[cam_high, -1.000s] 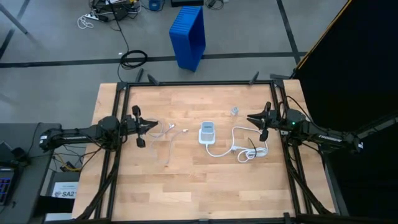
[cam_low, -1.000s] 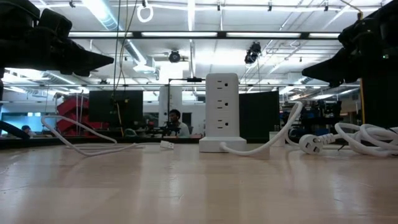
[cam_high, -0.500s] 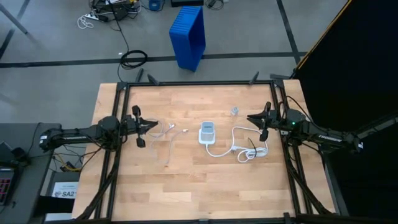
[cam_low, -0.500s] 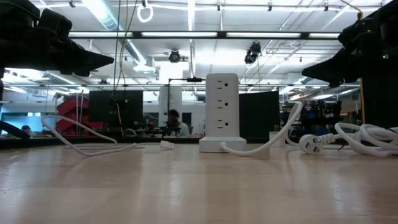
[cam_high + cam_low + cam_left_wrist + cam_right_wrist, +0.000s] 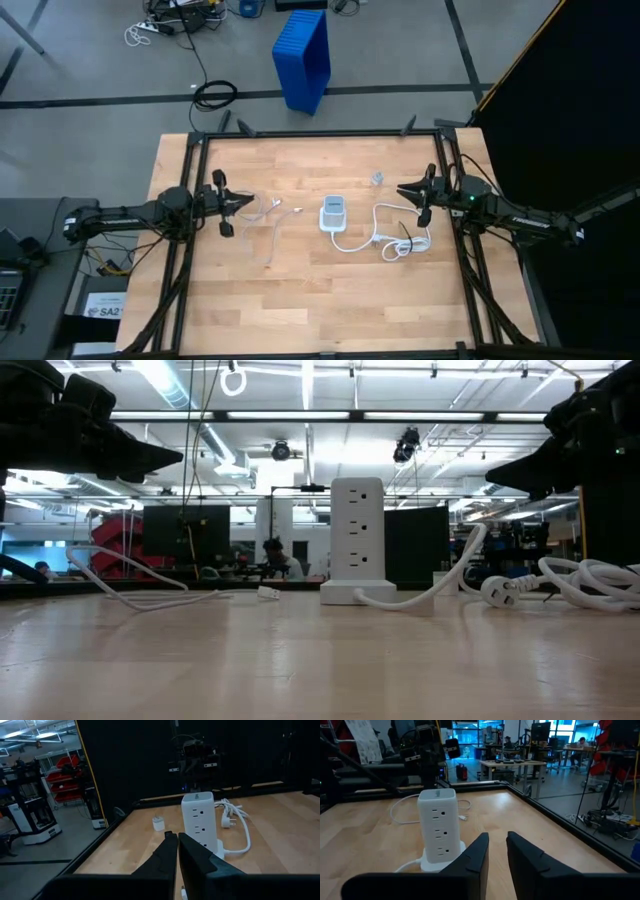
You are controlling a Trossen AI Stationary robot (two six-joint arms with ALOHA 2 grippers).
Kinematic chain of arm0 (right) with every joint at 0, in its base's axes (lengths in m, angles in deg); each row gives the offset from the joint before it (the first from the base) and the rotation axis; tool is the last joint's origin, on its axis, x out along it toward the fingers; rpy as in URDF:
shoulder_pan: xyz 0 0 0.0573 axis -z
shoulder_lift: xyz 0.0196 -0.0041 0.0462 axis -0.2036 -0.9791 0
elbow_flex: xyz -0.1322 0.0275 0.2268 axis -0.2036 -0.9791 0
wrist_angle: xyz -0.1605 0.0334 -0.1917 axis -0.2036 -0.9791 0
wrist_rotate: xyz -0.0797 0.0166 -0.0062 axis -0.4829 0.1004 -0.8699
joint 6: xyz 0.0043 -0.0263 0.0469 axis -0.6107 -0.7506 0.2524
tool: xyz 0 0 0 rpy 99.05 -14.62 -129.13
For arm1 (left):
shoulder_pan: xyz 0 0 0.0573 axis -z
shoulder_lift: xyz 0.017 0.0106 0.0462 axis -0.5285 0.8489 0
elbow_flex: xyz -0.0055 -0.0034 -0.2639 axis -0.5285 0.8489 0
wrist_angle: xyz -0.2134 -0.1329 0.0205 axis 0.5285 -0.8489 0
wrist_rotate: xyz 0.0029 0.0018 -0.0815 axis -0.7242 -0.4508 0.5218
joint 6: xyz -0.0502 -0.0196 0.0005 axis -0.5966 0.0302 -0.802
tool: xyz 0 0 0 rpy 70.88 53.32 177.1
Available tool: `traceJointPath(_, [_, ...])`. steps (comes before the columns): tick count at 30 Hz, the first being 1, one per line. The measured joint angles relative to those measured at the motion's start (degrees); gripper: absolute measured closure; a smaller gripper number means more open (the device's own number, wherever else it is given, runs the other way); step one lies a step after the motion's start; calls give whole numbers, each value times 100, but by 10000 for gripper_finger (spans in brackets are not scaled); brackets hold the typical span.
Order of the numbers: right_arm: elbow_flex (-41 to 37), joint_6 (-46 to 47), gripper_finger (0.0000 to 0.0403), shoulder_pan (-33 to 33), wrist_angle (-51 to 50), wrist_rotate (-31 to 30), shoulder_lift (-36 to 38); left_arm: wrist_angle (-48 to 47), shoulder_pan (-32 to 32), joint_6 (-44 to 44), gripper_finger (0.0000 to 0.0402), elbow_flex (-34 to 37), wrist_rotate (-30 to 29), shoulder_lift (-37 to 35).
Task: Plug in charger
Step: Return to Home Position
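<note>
Now, left end effector [image 5: 246, 203]: clenched, empty
Right end effector [image 5: 402, 189]: slightly parted, empty
Charger [image 5: 377, 178]: unplugged, near outlet tower [image 5: 333, 213]

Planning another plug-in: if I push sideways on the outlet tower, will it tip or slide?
The outlet tower stands tall on a narrow base, so a high sideways push would likely tip it; a low one probably slides it. Its thick cord lies slack, so it likely won't anchor it.
</note>
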Motion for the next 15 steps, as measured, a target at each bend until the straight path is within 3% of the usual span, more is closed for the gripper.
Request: traceJointPath(15, [0,0,372,0,0,0,1,1,0,-1,401,0,0,0])
